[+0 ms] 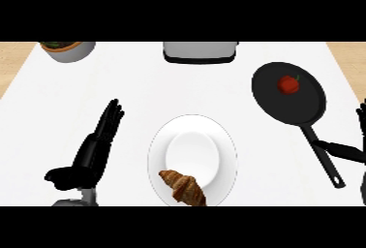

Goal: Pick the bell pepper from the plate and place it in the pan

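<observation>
**Operator:** I start at the fingers. My right hand (352, 145) shows at the view's edge with its fingers straight and apart, clamped on nothing; the thumb points inward toward the pan's handle (323, 157), just short of it or perhaps touching, I cannot tell which.

**Observer:** And the bell pepper?

**Operator:** The bell pepper (289, 84) sits inside the pan (289, 95), up and inward from those right fingers, near the far part of the dark base. So I judge the placing done; what is in hand is clearing away cleanly.

**Observer:** What does doing that well call for?

**Operator:** I draw the right hand outward and toward me, away from the handle, so the thumb does not nudge it and turn the pan. No sweep across the pan's rim either.

**Observer:** Your other hand?

**Operator:** My left hand (97, 150) rests well apart on the opposite side, fingers straight, together and empty. Just inward of them lies the plate (191, 160), carrying only a croissant (184, 187) at its near edge. I leave that hand where it is.

**Observer:** Anything beyond?

**Operator:** Farther out from the fingers, at the back of the surface (129, 82), stand a toaster (200, 51) and a potted plant. Both are well clear of my path.
</observation>
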Available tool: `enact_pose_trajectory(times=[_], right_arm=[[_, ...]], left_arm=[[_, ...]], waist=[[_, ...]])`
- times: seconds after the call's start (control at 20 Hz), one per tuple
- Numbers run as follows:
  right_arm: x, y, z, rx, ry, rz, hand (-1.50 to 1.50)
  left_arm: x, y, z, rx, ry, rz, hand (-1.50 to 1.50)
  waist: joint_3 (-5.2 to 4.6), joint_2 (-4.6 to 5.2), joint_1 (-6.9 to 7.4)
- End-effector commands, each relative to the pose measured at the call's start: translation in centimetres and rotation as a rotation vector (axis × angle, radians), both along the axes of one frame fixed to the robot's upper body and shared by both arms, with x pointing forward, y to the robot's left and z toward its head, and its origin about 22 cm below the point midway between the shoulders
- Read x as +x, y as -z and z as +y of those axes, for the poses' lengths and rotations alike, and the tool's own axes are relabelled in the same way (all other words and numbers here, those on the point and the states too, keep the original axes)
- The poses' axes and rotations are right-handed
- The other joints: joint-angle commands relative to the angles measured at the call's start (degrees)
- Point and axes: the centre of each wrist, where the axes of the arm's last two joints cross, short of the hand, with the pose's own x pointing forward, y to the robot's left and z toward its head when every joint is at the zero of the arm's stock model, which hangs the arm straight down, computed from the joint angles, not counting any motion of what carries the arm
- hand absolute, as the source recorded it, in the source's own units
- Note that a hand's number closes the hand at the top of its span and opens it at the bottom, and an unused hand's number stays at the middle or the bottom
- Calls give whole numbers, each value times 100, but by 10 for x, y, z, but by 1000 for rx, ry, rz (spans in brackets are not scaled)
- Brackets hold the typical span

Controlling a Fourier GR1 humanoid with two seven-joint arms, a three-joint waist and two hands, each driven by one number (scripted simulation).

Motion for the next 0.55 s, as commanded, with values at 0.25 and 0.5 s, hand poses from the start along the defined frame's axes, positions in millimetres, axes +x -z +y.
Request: enact_pose_trajectory(times=[0.25, 0.5], right_arm=[[3, -3, 8, -54, 23, 18, -150], [-4, -16, 6, -147, 46, 18, -150]], left_arm=[[-2, 2, -4, 13, 3, -10, 0], [-5, -1, -16, 11, 10, 6, 0]], waist=[[1, 5, 18], [-1, -2, 0]])
